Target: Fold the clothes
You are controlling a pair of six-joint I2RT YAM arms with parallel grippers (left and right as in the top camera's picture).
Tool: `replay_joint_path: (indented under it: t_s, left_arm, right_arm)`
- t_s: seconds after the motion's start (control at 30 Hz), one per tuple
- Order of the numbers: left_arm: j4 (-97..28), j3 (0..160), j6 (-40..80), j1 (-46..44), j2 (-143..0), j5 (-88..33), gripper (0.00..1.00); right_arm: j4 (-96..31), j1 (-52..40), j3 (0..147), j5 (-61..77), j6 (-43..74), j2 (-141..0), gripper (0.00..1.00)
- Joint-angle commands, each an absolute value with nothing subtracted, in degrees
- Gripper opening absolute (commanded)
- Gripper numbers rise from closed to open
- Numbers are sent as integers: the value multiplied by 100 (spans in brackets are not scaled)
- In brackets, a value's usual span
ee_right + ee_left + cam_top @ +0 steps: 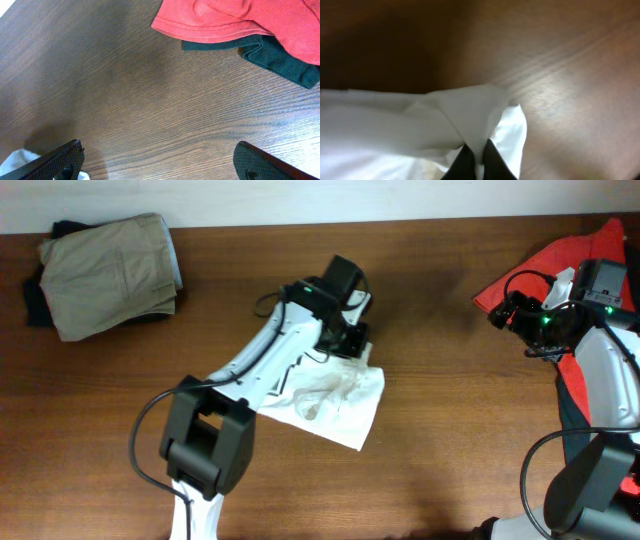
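**White shirt** (pixel 335 395): Located near the middle of the tabletop (pixel 450 430), loosely bunched and partly covered by the left arm. The fabric is judged thin, light and limp. It can be expected to sag, crease and slide on the smooth wood, and a single held point is unlikely to keep it flat. A hem, corner or shoulder seam is recommended for taking hold, with a second hold well apart from the first so that an edge can be stretched straight. Collar and sleeves cannot be made out in the bunched cloth.

**Left fingers** (pixel 464 162): Closed narrowly on a raised fold of the white shirt at its upper edge. A thin strip of cloth is seen between the tips in the wrist view.

**Right fingers** (pixel 55 162): Spread wide with nothing between them, above bare wood at the right side and well apart from the shirt.

**Red garment** (pixel 225 17): Heaped at the right edge, unfolded. It is soft, with a stitched hem exposed that would serve as a holding line.

**Dark garment** (pixel 280 57): Laid beneath the red one, with its edge protruding. It is possibly a thicker knit, though the view is too partial to be sure.

**Khaki garment** (pixel 110 270): Folded at the far left corner, resting on another dark piece.
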State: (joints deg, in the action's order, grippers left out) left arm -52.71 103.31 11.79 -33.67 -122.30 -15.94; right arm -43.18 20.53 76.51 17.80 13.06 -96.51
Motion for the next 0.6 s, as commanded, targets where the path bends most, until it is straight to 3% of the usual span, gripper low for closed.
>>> replay_joint_path:
  t_s: [0.0,0.27,0.33,0.47,0.57]
  left_arm:
    - [-5245,10429,1214,-3658,-12591,-1782,15]
    - [-4930,10429,1323,-3837,-13159,-2259,16]
    - [-4751,10429,1323,-3898,-13207,-2342,36]
    - [-4654,10558,1321,-4058,-13198,-2320,58]
    - [-4895,10844,1317,-4099,-13166,-2331,59]
  right_arm:
    - [-4300,2051,7758,1745,1295,-9588,99]
    - [-4300,2051,7758,1745,1295,-9588,99]
    - [-4300,2051,7758,1745,1295,-9588,99]
    - [-4300,2051,7758,1745,1295,-9588,99]
    - [-4303,2051,7758,1745,1295,-9588,99]
